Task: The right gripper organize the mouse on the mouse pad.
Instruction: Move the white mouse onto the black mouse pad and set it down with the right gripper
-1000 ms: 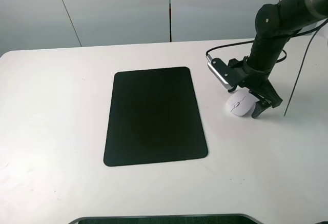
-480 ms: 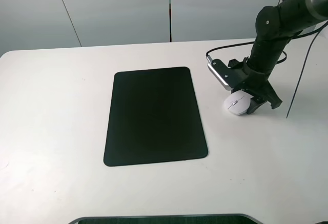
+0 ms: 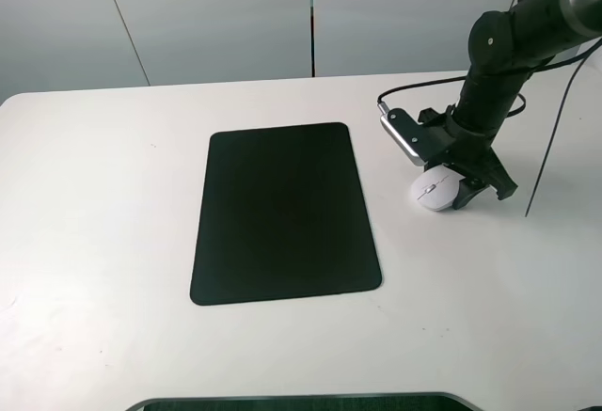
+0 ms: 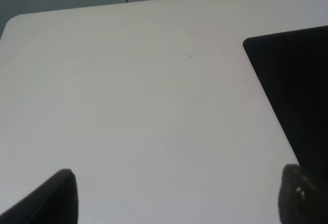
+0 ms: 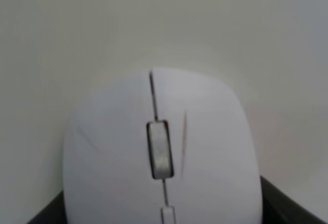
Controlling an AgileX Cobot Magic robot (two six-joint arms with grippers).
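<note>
The white mouse (image 3: 433,190) lies on the white table to the right of the black mouse pad (image 3: 282,212), well apart from it. My right gripper (image 3: 450,191) is down at table level and shut on the mouse, with one finger against each side. In the right wrist view the mouse (image 5: 161,147) fills the frame, scroll wheel in the middle, with black fingertips (image 5: 289,206) at its flanks. My left gripper (image 4: 174,198) is open and empty above bare table, with a corner of the pad (image 4: 297,96) beside it. It is out of the exterior view.
The right arm's silver wrist camera block (image 3: 403,135) and black cables (image 3: 414,86) hang over the table behind the mouse. The table's far edge (image 3: 235,85) meets a grey wall. A dark edge (image 3: 301,402) shows at the front.
The right gripper's fingers closed in on the mouse over the last second, and the mouse shifted slightly. Nothing moved in the last half second.
</note>
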